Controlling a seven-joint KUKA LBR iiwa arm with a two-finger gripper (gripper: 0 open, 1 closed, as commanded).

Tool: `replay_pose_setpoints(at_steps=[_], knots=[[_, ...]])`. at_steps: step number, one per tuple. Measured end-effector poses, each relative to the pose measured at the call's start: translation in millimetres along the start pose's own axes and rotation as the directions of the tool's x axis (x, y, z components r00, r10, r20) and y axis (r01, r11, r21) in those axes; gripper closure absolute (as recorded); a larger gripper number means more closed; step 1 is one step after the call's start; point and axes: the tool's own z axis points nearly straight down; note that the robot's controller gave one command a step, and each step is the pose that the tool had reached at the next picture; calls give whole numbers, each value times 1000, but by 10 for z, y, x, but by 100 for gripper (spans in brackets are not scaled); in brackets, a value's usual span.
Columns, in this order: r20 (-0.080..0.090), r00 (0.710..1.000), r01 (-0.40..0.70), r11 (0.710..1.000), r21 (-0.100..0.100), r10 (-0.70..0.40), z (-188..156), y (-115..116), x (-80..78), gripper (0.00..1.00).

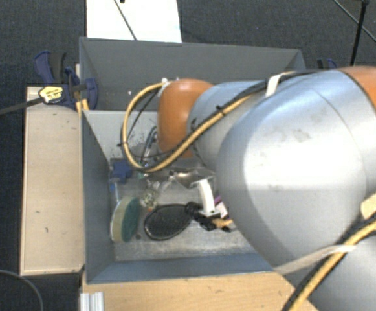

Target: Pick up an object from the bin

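My gripper (pixel 153 190) is low in the bin's left part, under the arm's orange cover. Just below it lies a black oval thing with a mesh-like face (pixel 165 221). Left of that, a round beige and green pad (pixel 124 219) leans against the bin's left wall. A small blue thing (pixel 119 170) sits up and left of the gripper. To the gripper's right lies a white bar-shaped piece (pixel 206 195).
Small purple (pixel 221 204) and orange-tipped black bits (pixel 217 224) lie beside the white piece at the arm's edge. The big grey arm covers the bin's right half. A yellow cable loops off the wrist over the bin's back left.
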Motion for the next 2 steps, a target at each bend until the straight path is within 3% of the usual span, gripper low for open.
replay_pose_setpoints(at_steps=[2], knots=[[1, 1000, 12, 1000, -9, -12, -612, 12, -5, 100]])
